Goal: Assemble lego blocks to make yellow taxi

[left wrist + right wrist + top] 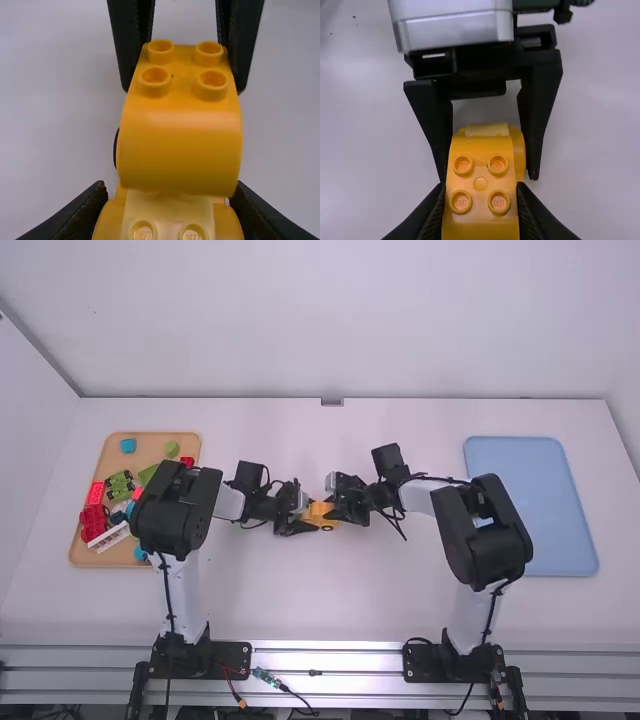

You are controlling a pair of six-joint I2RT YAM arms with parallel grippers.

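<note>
- Left gripper (306, 524): jaws pinching yellow car base (167, 212).
- Right gripper (337, 512): jaws pinching curved yellow block (180, 145).
- Block touches base, over white desk (330, 605).

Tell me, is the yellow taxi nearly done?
Getting there! Yellow blocks already sit above a wheel. The left fingers hold one end; the right fingers hold the curved, studded block. I can't tell if it's clicked on. Pressing and letting go are probably left.

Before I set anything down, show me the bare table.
Bare: the table between left arm and right arm, nearer their bases; and beyond the yellow blocks, towards the back edge. Crowded: around those blocks, where both jaws grip, and the tan tray.
</note>
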